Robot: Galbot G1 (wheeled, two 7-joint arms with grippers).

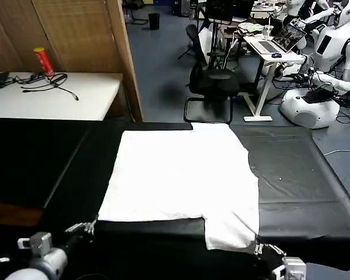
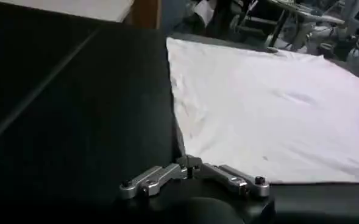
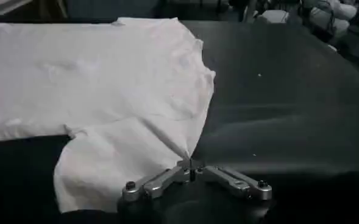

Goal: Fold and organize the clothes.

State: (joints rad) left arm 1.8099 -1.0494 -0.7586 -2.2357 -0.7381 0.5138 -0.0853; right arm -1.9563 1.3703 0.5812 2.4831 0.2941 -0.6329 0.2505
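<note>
The white T-shirt (image 1: 175,175) lies spread flat, plain side up, on the black table (image 1: 303,175). One sleeve (image 1: 230,230) hangs toward the near edge at the right. My left gripper (image 1: 93,224) is at the shirt's near left corner and shut on it; the left wrist view has the fingertips of this gripper (image 2: 189,163) meeting at the corner of the cloth (image 2: 270,103). My right gripper (image 1: 258,248) is shut on the sleeve's near right corner. In the right wrist view a ridge of fabric (image 3: 167,137) runs into the closed right gripper (image 3: 191,164).
Bare black tabletop lies to the left and right of the shirt. Behind the table stand a white side table (image 1: 52,96) with a red can (image 1: 44,61) and cables, a wooden partition (image 1: 125,58), an office chair (image 1: 213,81) and a desk with a laptop (image 1: 280,44).
</note>
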